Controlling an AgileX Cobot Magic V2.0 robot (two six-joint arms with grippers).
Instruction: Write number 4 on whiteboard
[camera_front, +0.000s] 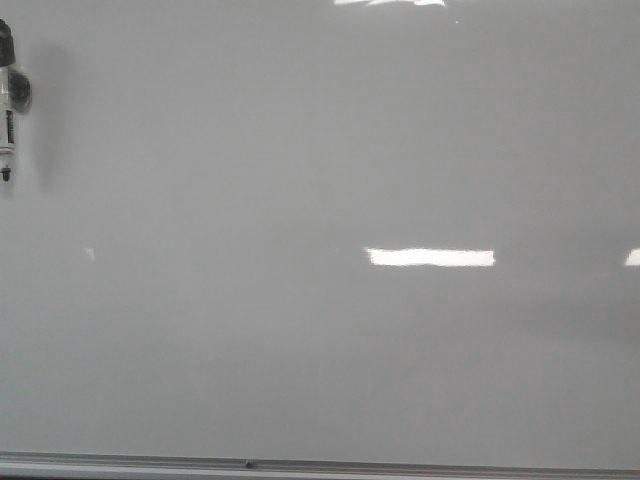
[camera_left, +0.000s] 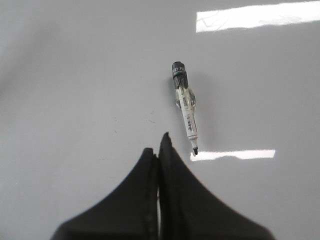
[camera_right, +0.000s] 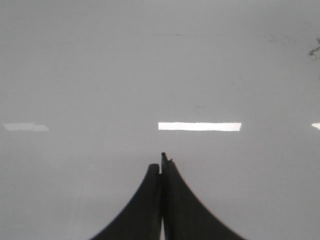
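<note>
Both my claws pressed together, empty: left (camera_left: 161, 150), right (camera_right: 162, 162). Marker (camera_front: 8, 100) on board (camera_front: 320, 350) at 9 o'clock, tip down.

Even, dim-grey light covers the glossy pale grey-white whiteboard (camera_front: 320, 150). Bright rectangular glare patches from overhead lamps mirror in it in all three views. The black-capped white marker (camera_front: 8, 95) casts a soft shadow. Wrist views are slightly blurred near the black tools.
</note>
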